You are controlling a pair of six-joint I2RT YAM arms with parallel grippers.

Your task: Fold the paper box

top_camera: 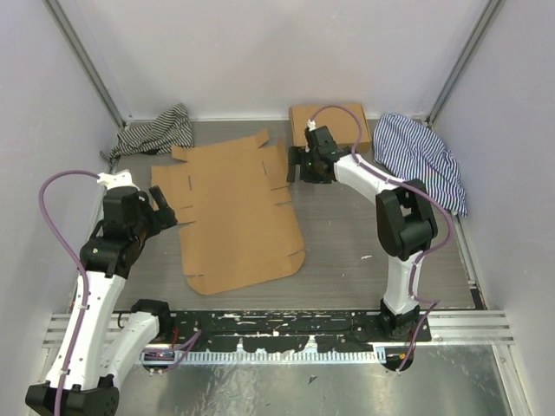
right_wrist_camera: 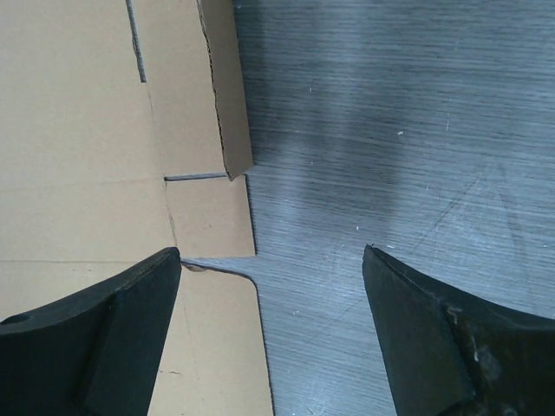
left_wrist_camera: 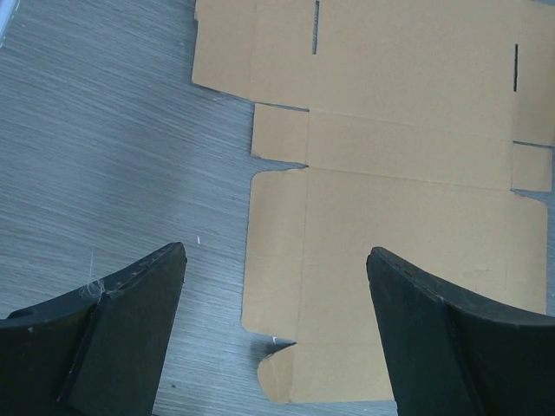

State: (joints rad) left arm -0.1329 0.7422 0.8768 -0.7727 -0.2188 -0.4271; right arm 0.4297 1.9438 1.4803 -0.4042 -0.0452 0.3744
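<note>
The paper box [top_camera: 232, 215] lies flat and unfolded on the grey table, a brown die-cut sheet with flaps and slits. My left gripper [top_camera: 165, 208] is open and empty at the sheet's left edge; the left wrist view shows the sheet [left_wrist_camera: 408, 173] between and beyond its fingers. My right gripper [top_camera: 299, 165] is open and empty at the sheet's far right edge. In the right wrist view the sheet [right_wrist_camera: 78, 130] fills the left side, with one side flap [right_wrist_camera: 227, 95] slightly raised.
A formed flat brown box [top_camera: 329, 126] sits at the back behind the right gripper. Striped cloths lie at the back left [top_camera: 156, 130] and back right [top_camera: 425, 156]. White walls enclose the table on three sides.
</note>
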